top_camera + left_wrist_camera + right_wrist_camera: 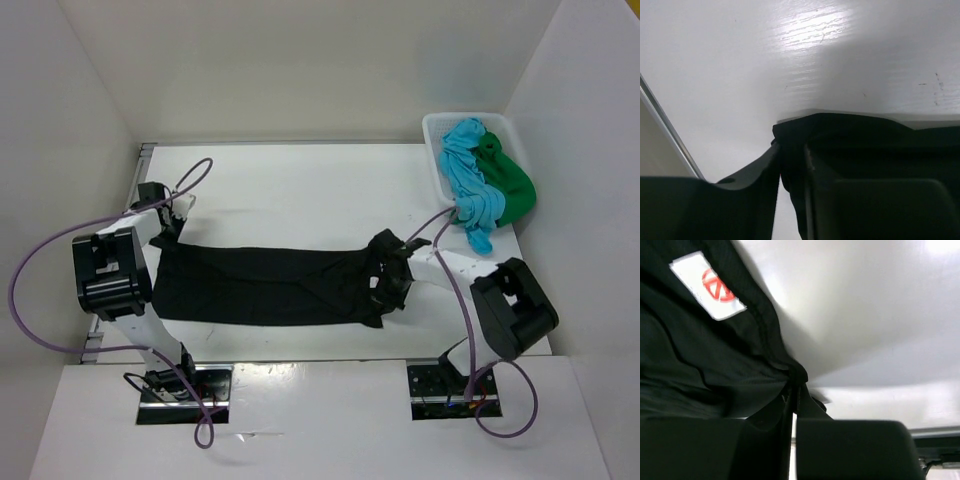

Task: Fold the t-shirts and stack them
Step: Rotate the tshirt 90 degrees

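White table with faintly grained top, plain white walls on three sides, bright glare on the tabletop

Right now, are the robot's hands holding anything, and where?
Both pinch the black shirt: left gripper at its left end, right gripper at its right end.

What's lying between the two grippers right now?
The black shirt, spread on the table from the left gripper to the right gripper, both pinching it; top view shows it.

I'm working in what looks like a robotics lab cell: a white table boxed in by bare white panel walls, left arm and right arm bolted to its near edge, purple cables looping loose.
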{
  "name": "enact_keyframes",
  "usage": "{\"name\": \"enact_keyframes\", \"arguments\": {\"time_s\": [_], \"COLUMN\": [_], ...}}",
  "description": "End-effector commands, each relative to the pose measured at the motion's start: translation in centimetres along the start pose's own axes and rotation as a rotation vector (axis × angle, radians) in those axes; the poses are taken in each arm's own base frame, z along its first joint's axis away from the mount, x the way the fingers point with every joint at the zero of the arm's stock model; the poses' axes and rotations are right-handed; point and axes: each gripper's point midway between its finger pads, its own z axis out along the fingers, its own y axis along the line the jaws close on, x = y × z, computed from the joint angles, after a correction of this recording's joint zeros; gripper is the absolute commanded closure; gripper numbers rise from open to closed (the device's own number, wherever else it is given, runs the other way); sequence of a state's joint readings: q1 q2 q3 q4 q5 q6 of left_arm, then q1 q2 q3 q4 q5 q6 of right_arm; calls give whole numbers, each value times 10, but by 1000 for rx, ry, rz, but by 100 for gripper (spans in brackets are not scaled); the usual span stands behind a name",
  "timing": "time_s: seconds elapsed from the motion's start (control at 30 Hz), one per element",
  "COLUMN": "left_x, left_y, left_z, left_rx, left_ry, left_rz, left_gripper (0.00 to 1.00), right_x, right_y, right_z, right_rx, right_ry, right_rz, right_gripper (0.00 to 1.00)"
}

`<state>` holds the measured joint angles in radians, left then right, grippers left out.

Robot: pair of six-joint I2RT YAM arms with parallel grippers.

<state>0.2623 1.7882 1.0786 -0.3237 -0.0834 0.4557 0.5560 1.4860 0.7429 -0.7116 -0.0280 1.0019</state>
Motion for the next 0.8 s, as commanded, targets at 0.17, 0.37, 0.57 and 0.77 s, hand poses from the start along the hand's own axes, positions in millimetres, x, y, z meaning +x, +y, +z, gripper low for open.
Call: {"name": "enact_keyframes", "arguments": {"time_s": [0.17,0.37,0.57,0.77], "left_x": [58,73,72,67], "left_y": [-17,-23,-27,-31], "left_z": [-6,-26,-41,-59], "left_rx": [33,66,107,130], "left_ry": [160,226,257,240], "left_rz": [1,-24,-36,-78], "left_gripper": [74,69,48,41], "right_x": [-147,-268,-376,-401], "right_y": [53,132,204,200], "right_z": [12,-5,-34,-93], "right_rx": [39,29,45,-57], "right_ry": [-251,-440,-667,-741], "right_rz": [-115,-174,-280,-264], "right_gripper": [100,100,57,9]}}
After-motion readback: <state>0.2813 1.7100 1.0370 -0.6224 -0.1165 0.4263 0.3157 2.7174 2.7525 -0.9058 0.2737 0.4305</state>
